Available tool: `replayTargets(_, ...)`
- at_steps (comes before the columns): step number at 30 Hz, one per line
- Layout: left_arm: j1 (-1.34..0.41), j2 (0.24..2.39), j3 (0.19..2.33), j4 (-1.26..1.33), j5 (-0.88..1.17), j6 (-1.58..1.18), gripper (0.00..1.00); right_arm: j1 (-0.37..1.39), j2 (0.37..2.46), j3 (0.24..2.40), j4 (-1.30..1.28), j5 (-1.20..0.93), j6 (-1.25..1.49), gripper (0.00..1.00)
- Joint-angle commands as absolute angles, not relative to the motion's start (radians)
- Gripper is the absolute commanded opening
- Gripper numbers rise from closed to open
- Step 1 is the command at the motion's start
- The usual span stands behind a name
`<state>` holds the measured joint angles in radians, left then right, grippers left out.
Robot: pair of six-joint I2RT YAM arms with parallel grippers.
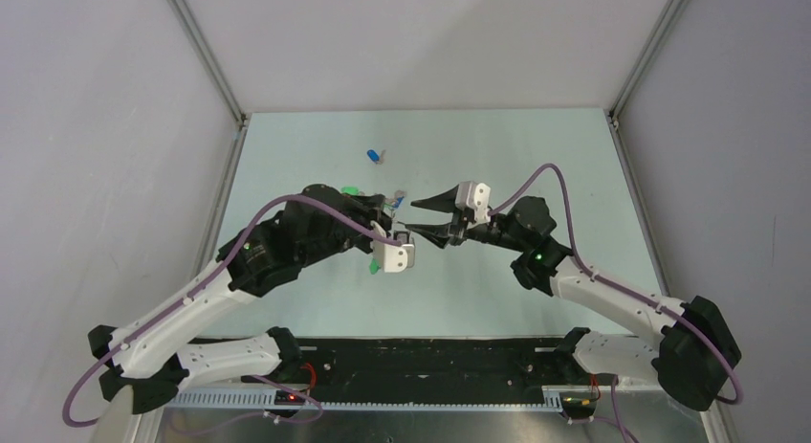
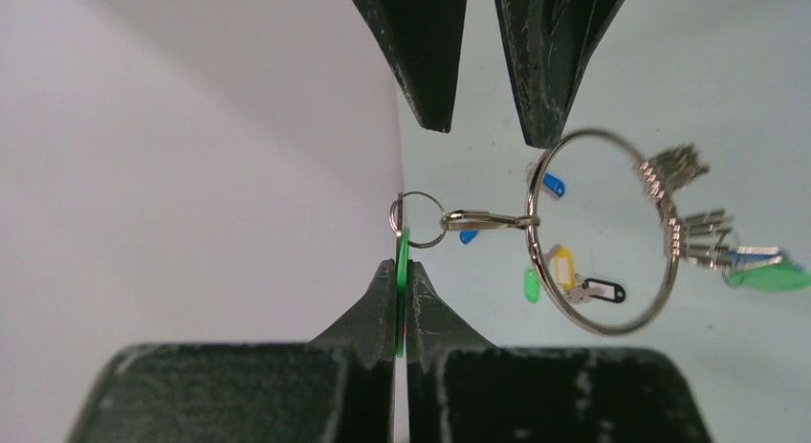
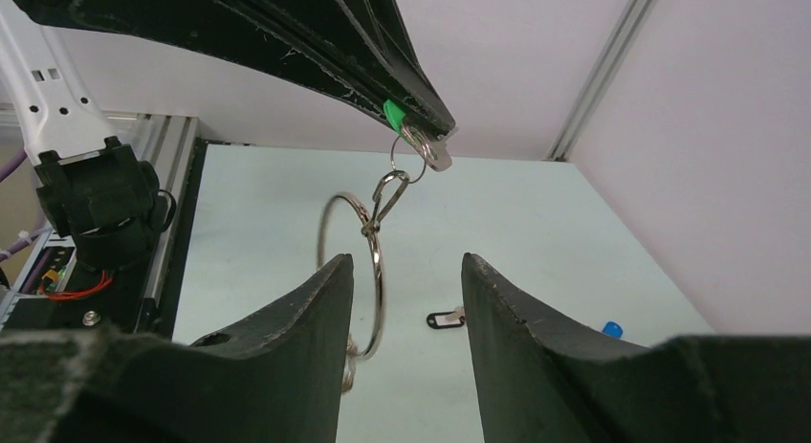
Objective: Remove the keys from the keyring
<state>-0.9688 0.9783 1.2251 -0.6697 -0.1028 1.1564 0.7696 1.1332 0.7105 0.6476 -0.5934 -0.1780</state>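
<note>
Left hand (image 2: 402, 271) pinches the green tag (image 2: 403, 247) carrying the keyring (image 2: 532, 242); I see the right hand (image 3: 406, 261) half open, empty.

Place: robotics lab cell
Walls: white panels (image 1: 421, 41), aluminium framing (image 1: 204, 51), upper frame
Table: pale green table (image 1: 497, 146), centre
Bottom edge: robot arms (image 1: 172, 319), slotted cable duct (image 1: 383, 397)

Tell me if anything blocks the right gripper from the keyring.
Nothing visible does. The keyring hangs in the air from the left gripper, which pinches a green tag. The right gripper is open at the ring, with only air between.
</note>
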Motion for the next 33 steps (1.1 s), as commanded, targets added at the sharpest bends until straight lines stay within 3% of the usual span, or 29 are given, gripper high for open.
replayTargets(1,-0.984,0.954,1.238,-0.641,-0.116,1.244,0.0,0.773,1.159,0.726,0.743,-0.624,-0.137,0.51)
replayTargets(14,-1.001,0.965,1.254,-0.638,-0.102,1.284,0.0,0.781,1.222,0.773,0.796,-0.682,-0.088,0.49)
replayTargets(28,-1.011,0.967,1.26,-0.632,-0.092,1.291,0.0,0.787,1.26,0.803,0.842,-0.697,-0.047,0.38)
replayTargets(33,-1.012,0.961,1.261,-0.628,-0.094,1.297,0.0,0.787,1.27,0.804,0.835,-0.713,-0.045,0.39)
